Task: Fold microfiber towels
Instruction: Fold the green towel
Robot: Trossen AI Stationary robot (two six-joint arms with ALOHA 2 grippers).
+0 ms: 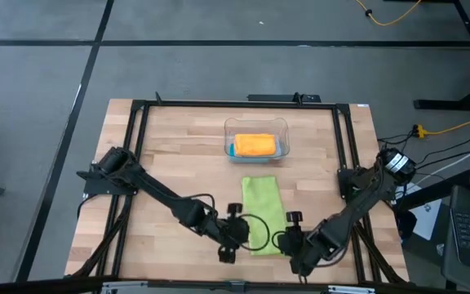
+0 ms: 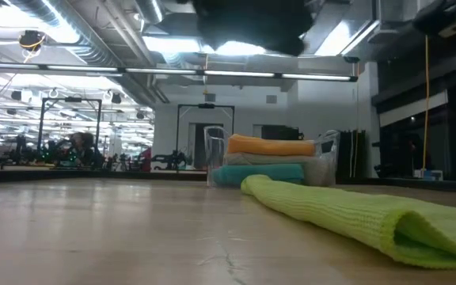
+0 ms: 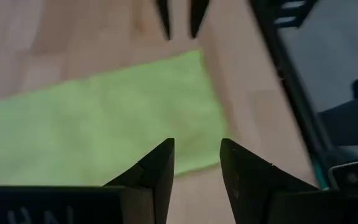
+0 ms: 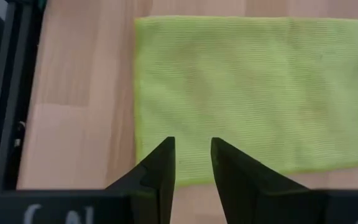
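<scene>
Lime green towel (image 1: pixel 263 214) lying flat on the wooden table (image 1: pixel 170 155), folded into a long strip running from just in front of the clear plastic bin (image 1: pixel 255 126) toward the table's near edge; seen from the low view (image 2: pixel 355 214) as a doubled layer with a rounded fold at the close end. Inside the bin, a folded orange towel (image 1: pixel 255 145) on top, a pale grey-blue towel (image 2: pixel 271 159) under it, a teal blue towel (image 2: pixel 264 173) at the bottom, all three stacked neatly. Left gripper (image 1: pixel 233 238) poised at the strip's near left corner, above the cloth; fingers (image 3: pixel 154 171) parted with a clear gap, nothing between them, green cloth visible through the gap and beyond. Right gripper (image 1: pixel 290 239) placed at the strip's near right side, likewise above the cloth's edge; fingers (image 4: pixel 160 165) standing apart by a narrow gap, empty, with the towel's corner (image 4: pixel 247 93) and bare wood showing past them. In the left wrist view, the other arm's two fingertips (image 3: pixel 165 17) pointing in from the far side of the towel, just off its edge. Black frame rails (image 1: pixel 137 131) bordering the table on both sides; grey floor around it.
</scene>
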